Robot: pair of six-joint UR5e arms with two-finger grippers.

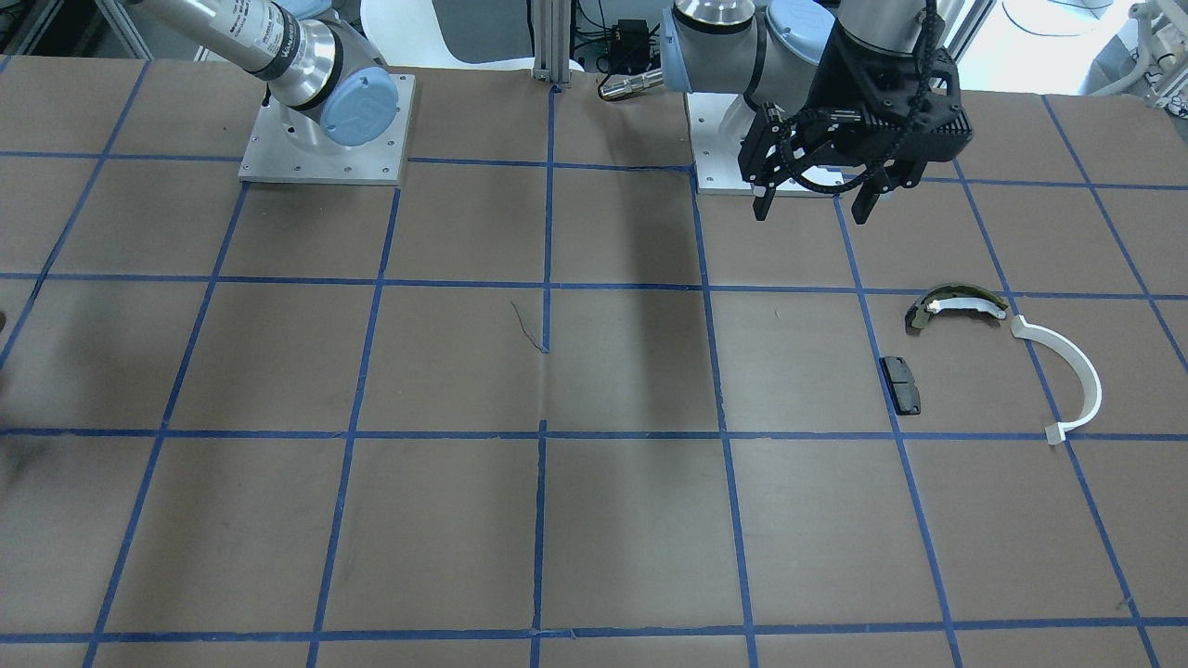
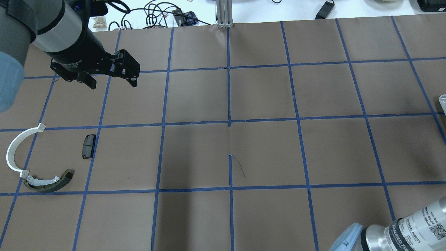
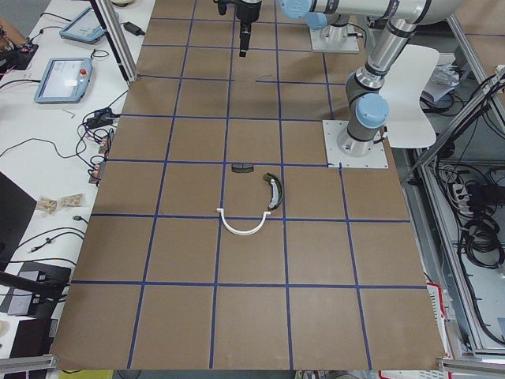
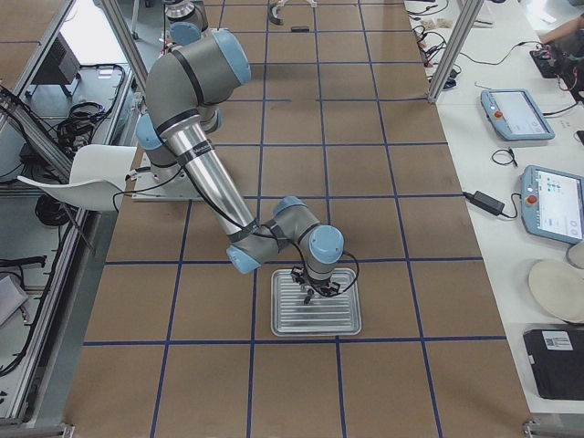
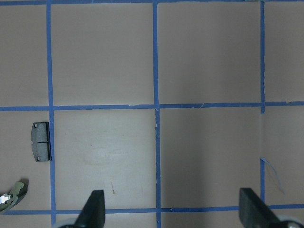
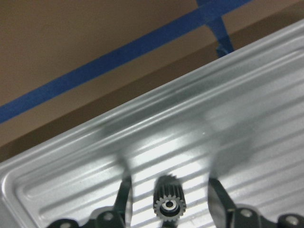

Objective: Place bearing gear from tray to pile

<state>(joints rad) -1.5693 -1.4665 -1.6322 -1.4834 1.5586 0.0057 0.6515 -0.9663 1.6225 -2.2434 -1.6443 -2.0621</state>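
Closest to the lens, the right gripper (image 6: 169, 190) had its fingers (image 6: 124, 192) spread on either side of the bearing gear (image 6: 168, 203), clear of it, the gear's bore facing the camera. On the brown gridded worktop (image 1: 464, 371) the ribbed metal tray (image 6: 247, 90) held that gear. The left gripper (image 1: 812, 211) hung above the worktop, fingers spread and empty. Near it we saw the pile: a white half-ring (image 1: 1095, 385), an olive-and-white shoe (image 1: 956, 299) just beside one of its ends, and a dark pad (image 1: 901, 384) lying apart.
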